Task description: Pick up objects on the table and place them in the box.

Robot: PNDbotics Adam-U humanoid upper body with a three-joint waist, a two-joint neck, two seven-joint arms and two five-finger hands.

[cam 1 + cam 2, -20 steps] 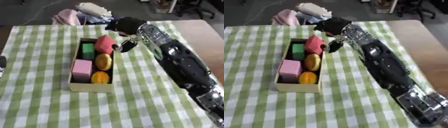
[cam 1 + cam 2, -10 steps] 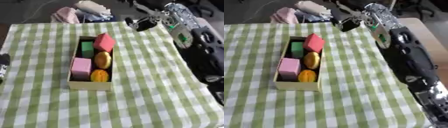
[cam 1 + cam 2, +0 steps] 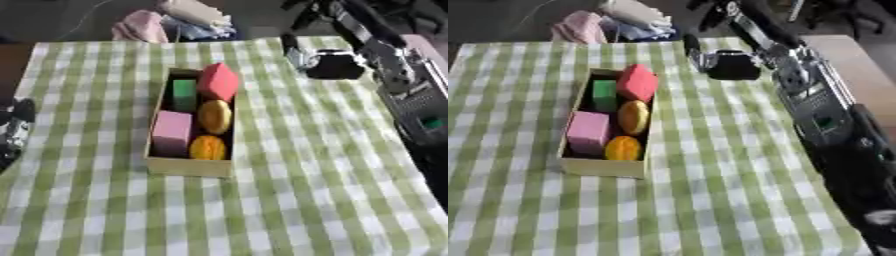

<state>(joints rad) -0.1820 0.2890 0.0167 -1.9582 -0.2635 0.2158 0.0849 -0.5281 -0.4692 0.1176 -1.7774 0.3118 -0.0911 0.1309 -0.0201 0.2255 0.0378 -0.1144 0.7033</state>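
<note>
Over the far right of the checked surface (image 3: 289,200), right arm runs in from the right edge; right hand (image 3: 328,65) hangs high above the cloth, blurred, so whether its fingers are spread or curled cannot be told. Left hand (image 3: 13,130) shows dark at the left edge, fingers unclear. Box (image 3: 188,166) sits mid-surface holding a red block (image 3: 218,81), green block (image 3: 184,92), pink block (image 3: 172,131), yellow piece (image 3: 214,116), orange piece (image 3: 207,147). Cloth bundle (image 3: 188,17) beyond the far edge.

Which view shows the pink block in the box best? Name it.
The left eye view: the pink block sits nearer the middle, its top and side plain. The right eye view shows the same block, further left.
</note>
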